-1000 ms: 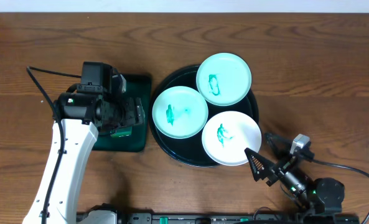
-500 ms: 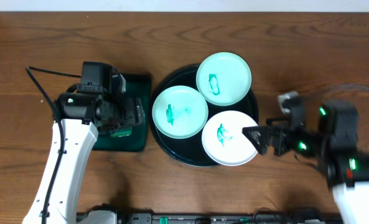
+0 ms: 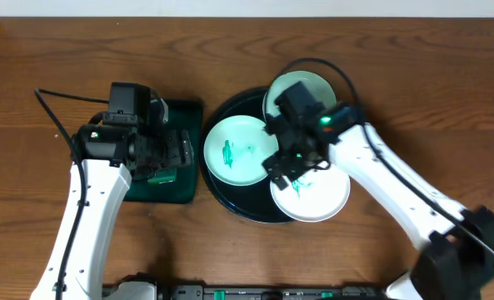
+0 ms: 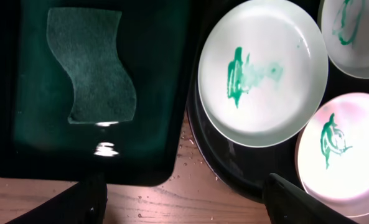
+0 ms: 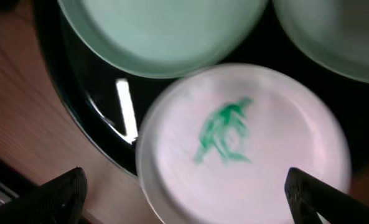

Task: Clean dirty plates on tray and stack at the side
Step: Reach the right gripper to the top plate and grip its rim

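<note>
Overhead, my right gripper (image 3: 286, 169) has swung in over the nearest dirty plate (image 3: 321, 202) on the tray (image 3: 237, 205), fingers spread; left gripper (image 3: 168, 158) hangs spread above the sponge (image 4: 94, 68). Nothing wiped.

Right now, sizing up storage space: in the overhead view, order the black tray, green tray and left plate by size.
1. Black tray
2. Green tray, partly covered
3. Left plate, smallest

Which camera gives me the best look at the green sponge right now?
Left wrist: the green sponge lies whole and unobstructed in the dark green tray. Overhead, the left arm covers it almost entirely. The right wrist view misses it.
</note>
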Controlling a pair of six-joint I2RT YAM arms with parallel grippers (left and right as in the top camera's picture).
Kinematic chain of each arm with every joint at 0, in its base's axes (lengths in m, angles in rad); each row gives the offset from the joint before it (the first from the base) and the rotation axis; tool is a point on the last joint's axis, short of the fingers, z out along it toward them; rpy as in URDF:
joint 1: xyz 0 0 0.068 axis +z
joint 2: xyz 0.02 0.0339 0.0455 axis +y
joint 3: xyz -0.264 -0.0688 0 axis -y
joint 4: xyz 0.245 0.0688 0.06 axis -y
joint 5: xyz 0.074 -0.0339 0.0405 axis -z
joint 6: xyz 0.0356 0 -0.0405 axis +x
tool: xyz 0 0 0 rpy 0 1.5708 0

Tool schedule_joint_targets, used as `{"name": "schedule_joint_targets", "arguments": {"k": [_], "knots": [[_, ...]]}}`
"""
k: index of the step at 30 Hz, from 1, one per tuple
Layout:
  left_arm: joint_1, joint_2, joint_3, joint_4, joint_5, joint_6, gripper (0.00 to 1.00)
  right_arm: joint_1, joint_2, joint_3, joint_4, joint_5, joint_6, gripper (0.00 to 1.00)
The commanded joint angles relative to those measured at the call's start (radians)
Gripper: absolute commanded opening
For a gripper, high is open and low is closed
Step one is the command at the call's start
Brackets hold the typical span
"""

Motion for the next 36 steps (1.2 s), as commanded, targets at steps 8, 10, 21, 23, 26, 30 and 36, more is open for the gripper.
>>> {"name": "schedule_joint_targets", "arguments": {"k": [8,10,21,23,26,30,36], "knots": [[-0.005,-0.002,0.015,0.0,-0.004,0.006,0.8,0.007,0.153,0.015,0.186,-0.134,0.408,0.99],[-0.005,-0.002,0.015,0.0,-0.004,0.006,0.8,-0.019,0.152,0.015,0.214,-0.098,0.485,0.99],[-0.005,-0.002,0.015,0.001,-0.004,0.006,0.8,-0.07,0.159,0.01,0.301,-0.039,0.409,0.87],[-0.005,-0.002,0.015,0.001,-0.005,0.006,0.8,-0.07,0.169,0.009,0.304,-0.013,0.41,0.88],[-0.005,-0.002,0.015,0.0,-0.005,0.006,0.8,-0.07,0.2,0.009,0.314,0.013,0.413,0.86],[-0.005,-0.002,0.015,0.001,-0.005,0.006,0.8,-0.071,0.256,0.009,0.348,0.011,0.414,0.76],[-0.005,-0.002,0.015,0.001,-0.005,0.006,0.81,-0.071,0.316,0.009,0.397,0.01,0.466,0.68]]}}
